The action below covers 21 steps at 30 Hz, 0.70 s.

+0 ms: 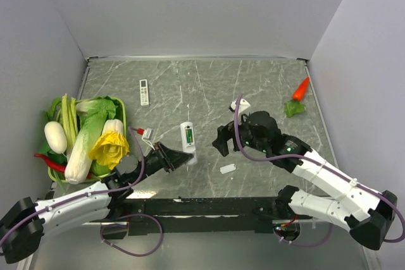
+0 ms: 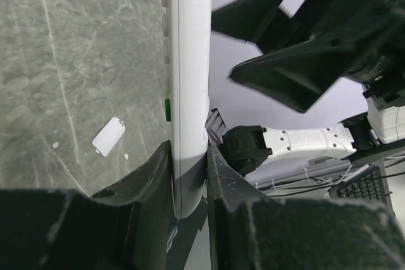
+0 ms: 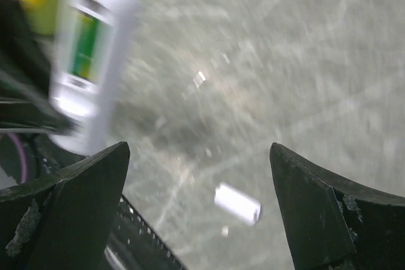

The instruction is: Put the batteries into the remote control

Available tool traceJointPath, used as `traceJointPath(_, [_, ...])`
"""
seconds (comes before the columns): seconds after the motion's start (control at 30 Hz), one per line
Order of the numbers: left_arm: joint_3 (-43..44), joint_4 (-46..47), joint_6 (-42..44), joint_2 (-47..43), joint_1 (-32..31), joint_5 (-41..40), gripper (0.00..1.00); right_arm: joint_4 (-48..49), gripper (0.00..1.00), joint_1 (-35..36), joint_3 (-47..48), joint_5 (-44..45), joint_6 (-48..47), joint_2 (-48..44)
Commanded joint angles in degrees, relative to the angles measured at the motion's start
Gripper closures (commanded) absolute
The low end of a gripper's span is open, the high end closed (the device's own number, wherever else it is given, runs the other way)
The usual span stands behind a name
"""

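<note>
A grey marbled surface (image 1: 266,80) is shared by both arms and a green basket (image 1: 121,105) of vegetables at the left. The left tool (image 1: 183,159) is clamped on one end of the remote control (image 1: 187,140), which is held near the surface's middle. The right tool (image 1: 220,143) is spread wide just beside the remote, with nothing gripped. A loose white back cover (image 1: 228,169) is laid flat nearby. Green of the batteries (image 3: 83,45) is seen in the remote's open back.

There is one remote control (image 1: 187,136), with one slim remote (image 1: 144,92) left beyond it, one loose cover (image 1: 228,169) right of it, one carrot (image 1: 301,88) farther right, and one vegetable basket (image 1: 124,117) left.
</note>
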Motion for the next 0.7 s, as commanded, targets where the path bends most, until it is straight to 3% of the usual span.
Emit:
traceJointPath(0.0, [0.2,-0.6,1.9,-2.6,0.2,-3.0,0.98,-10.4,0.00,-1.6,-4.8,7.4,10.3,0.2])
traceJointPath(0.13, [0.1,-2.8,2.6,-3.7,0.1,-3.4,0.98,-11.2,0.00,-1.7,-7.8,4.3,8.3,2.0])
traceJointPath(0.3, [-0.8,-4.3,2.6,-5.9,0.2,-3.9,0.98,-13.4,0.00,-2.5,-7.3,1.7,9.6,10.7])
traceJointPath(0.67, [-1.3,-7.9,2.8,-9.9,0.2,-3.9,0.98,-6.5,0.00,-2.5,-11.7,-2.1,14.6,18.5])
